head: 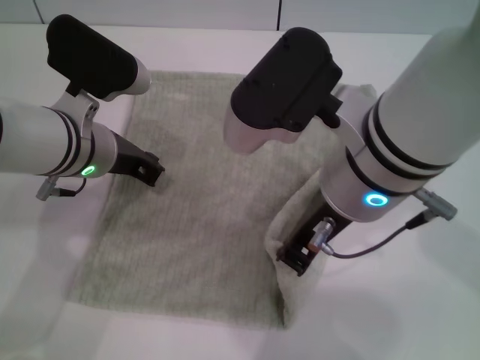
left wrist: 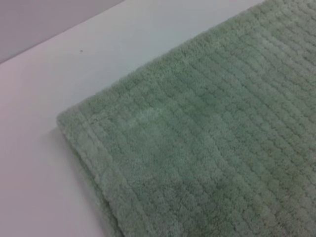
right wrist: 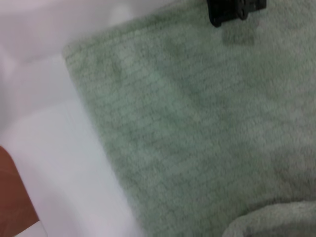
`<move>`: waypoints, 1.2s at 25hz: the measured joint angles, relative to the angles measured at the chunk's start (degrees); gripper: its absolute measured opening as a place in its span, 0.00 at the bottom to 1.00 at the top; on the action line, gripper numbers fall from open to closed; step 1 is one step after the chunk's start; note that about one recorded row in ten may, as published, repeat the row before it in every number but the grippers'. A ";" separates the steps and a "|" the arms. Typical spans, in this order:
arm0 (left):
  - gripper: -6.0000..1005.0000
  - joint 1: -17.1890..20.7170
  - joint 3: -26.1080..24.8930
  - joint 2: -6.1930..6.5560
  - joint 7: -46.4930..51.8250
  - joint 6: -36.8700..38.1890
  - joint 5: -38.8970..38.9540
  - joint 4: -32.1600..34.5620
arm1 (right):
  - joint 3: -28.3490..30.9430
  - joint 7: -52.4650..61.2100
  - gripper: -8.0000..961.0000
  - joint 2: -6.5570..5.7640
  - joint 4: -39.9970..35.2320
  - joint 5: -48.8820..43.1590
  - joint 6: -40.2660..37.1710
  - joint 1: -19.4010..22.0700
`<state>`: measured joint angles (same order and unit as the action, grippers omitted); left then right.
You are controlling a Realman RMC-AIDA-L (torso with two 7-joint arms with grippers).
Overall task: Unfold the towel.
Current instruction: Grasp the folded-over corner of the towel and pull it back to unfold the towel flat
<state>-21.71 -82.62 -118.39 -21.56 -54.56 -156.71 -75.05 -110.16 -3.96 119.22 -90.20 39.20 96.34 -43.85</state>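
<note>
Lifting the soft, limp towel (head: 202, 225) by its desk-right hem, the right pincer (head: 300, 259) seems closed on it; left pincer (head: 150, 169) unclear.

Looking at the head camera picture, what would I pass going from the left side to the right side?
Left arm's end effector resting on the towel's left part → flat middle of the towel → towel's raised right edge, bunched around the right arm's end effector → bare white table.
</note>
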 joint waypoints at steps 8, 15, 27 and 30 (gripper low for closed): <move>0.00 -0.21 0.00 0.00 0.13 -0.02 0.00 0.28 | -1.55 0.81 0.03 -0.04 -1.20 -0.36 0.81 1.40; 0.00 -0.25 0.00 -0.04 0.25 -0.44 0.00 0.28 | -2.65 0.87 0.03 -0.14 -1.46 -0.36 0.97 2.10; 0.00 -0.27 0.00 -0.09 0.30 -0.47 0.03 0.29 | -6.34 3.16 0.03 0.61 -12.89 -7.04 0.07 8.55; 0.00 -0.27 0.00 -0.09 0.30 -0.44 0.04 0.35 | -6.42 3.54 0.03 0.68 -13.27 -7.24 -1.02 9.68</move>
<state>-21.97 -82.62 -118.48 -21.26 -55.00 -156.66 -74.71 -116.58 -0.42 119.90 -103.47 31.96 95.32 -34.17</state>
